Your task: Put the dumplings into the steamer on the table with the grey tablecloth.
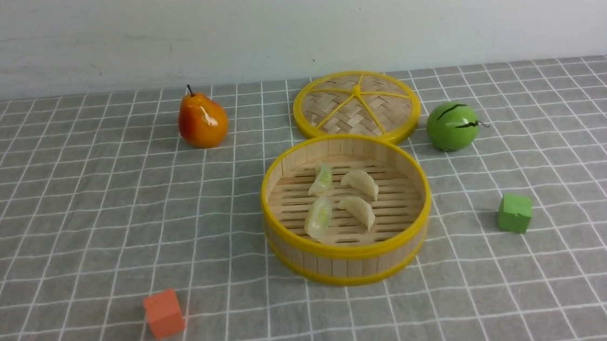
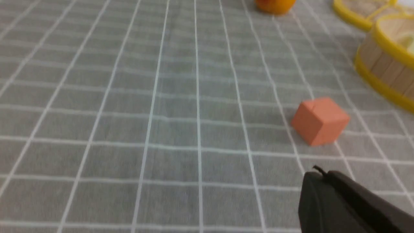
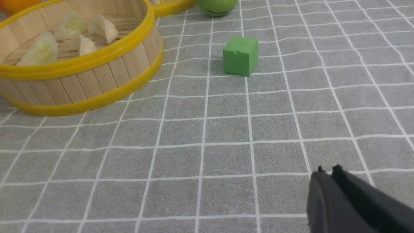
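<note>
The round bamboo steamer point(image 1: 349, 258) with yellow rims stands on the grey tablecloth point(image 1: 69, 221) at the middle. Inside it lie two pale green dumplings point(image 1: 319, 218) point(image 1: 321, 179) and two cream dumplings point(image 1: 359, 210) point(image 1: 361, 182). The steamer also shows in the right wrist view point(image 3: 97, 74) and at the edge of the left wrist view point(image 2: 385, 69). My left gripper point(image 2: 318, 173) is shut and empty over bare cloth near the orange cube point(image 2: 320, 120). My right gripper point(image 3: 327, 171) is shut and empty over bare cloth, apart from the green cube point(image 3: 241, 55). Neither gripper shows in the front view.
The flat woven lid point(image 1: 355, 107) lies behind the steamer. An orange pear point(image 1: 201, 120) stands at the back left, a green round fruit point(image 1: 451, 126) at the back right. The orange cube point(image 1: 163, 313) sits front left, the green cube point(image 1: 514, 212) right of the steamer.
</note>
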